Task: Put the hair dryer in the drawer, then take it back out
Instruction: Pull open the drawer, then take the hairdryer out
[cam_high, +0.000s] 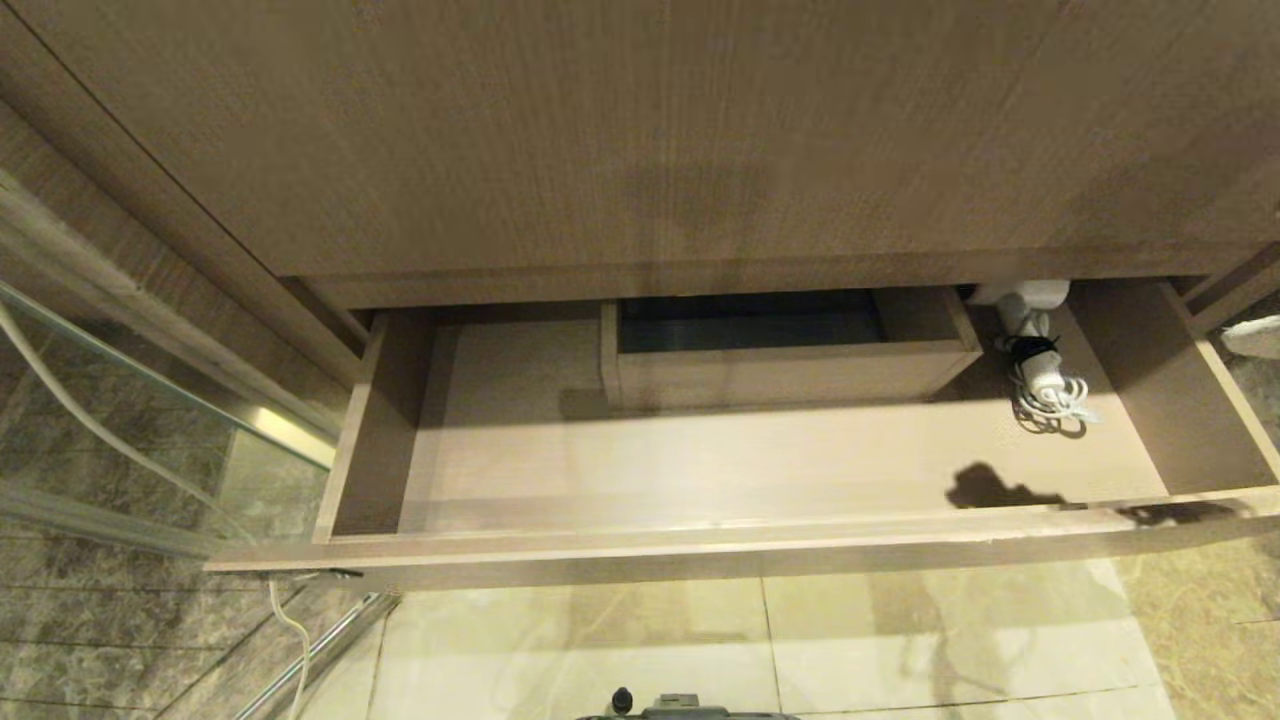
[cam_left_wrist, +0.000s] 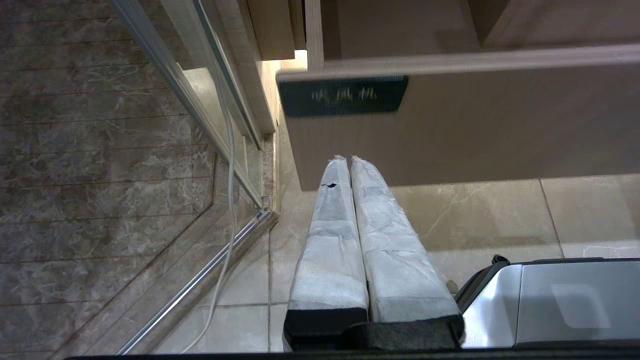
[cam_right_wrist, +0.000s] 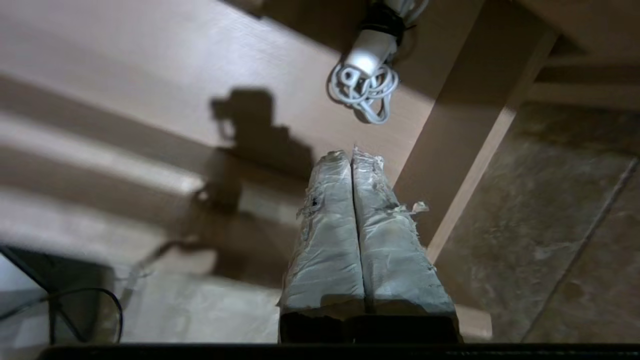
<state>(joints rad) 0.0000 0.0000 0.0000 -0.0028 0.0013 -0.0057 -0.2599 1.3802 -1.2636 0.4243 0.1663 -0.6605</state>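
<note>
Closest in the right wrist view, the right end effector (cam_right_wrist: 354, 155) has its fingers pressed together, empty, above the drawer (cam_high: 760, 545) front. Straight ahead lies the hair dryer (cam_high: 1030, 335) in the drawer's back right corner, handle and coiled cord toward it. Left end effector (cam_left_wrist: 348, 161), also together, hangs lower by the label, farther off.

- Warm, dim light throughout; the drawer (cam_high: 760, 470) floor is the brightest wood, its back under the panel dark.
- A hard arm-shaped shadow lies on the drawer floor, near the hair dryer (cam_high: 1035, 340).
- Right wrist view: drawer edges smeared; hair dryer soft.
- Left wrist view: the dark label (cam_left_wrist: 342, 95) is blurred.
</note>
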